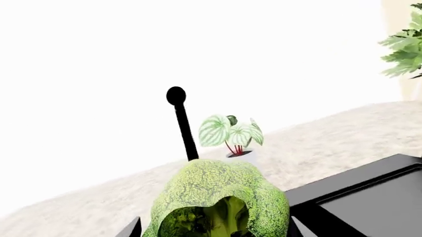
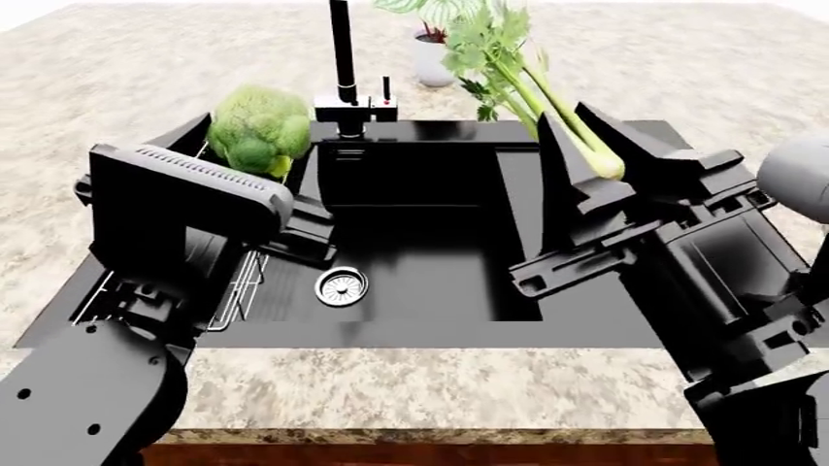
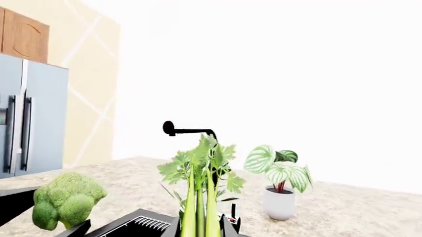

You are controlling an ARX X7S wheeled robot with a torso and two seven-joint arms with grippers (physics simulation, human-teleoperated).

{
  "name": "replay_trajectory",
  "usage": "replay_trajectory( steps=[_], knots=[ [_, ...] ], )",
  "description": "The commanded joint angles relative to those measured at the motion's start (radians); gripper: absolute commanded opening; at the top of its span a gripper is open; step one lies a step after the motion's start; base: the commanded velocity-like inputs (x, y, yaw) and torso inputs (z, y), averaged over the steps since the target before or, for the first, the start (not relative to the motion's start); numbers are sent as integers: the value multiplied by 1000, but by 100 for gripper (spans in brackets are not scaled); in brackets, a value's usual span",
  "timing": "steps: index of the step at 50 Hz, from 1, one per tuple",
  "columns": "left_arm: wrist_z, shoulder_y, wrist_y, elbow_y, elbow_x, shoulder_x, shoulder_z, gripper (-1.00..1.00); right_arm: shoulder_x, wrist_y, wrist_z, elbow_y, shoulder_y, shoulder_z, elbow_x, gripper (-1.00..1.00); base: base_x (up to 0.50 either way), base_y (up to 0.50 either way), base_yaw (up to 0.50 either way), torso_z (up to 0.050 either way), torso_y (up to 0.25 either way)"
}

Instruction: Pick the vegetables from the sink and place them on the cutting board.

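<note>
Already both vegetables were out of the sink (image 2: 428, 282): the left gripper (image 2: 266, 160) was clamped around the broccoli (image 2: 259, 126), the right gripper (image 2: 603, 160) around the celery (image 2: 545, 92), both raised over the basin. Neither had reached the cutting board (out of sight in every view). Only the right wrist view showed a fridge (image 3: 29, 118); only the head view showed the drain (image 2: 342, 284).

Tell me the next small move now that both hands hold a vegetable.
Probably turn the view to find the board: the left hand holds the broccoli and the right hand the celery above the sink, but no cutting board shows.
</note>
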Motion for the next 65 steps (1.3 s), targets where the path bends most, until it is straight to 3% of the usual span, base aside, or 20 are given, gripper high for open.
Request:
replay_trajectory(
  steps=[1, 6, 13, 48, 65],
  knots=[
    [-64, 86, 221, -132, 78, 68, -6, -100, -126, -42, 21, 140, -131, -46, -276, -100, -500, 62, 0, 0, 0],
    [-65, 86, 270, -197, 91, 85, -4, -100, -181, 25, 65, 220, -111, -69, -329, -100, -500, 70, 0, 0, 0],
    [-76, 88, 276, -224, 84, 93, -22, -100, -177, 23, 111, 236, -130, -67, -372, -100, -25, 20, 0, 0, 0],
    [-82, 96, 277, -238, 56, 92, -25, -100, -169, -97, 118, 240, -190, -27, -430, -100, -59, -500, 0, 0, 0],
    [-86, 96, 276, -233, 43, 89, -28, -100, -172, -83, 114, 230, -186, -34, -453, -100, 163, -500, 0, 0, 1]
  ],
)
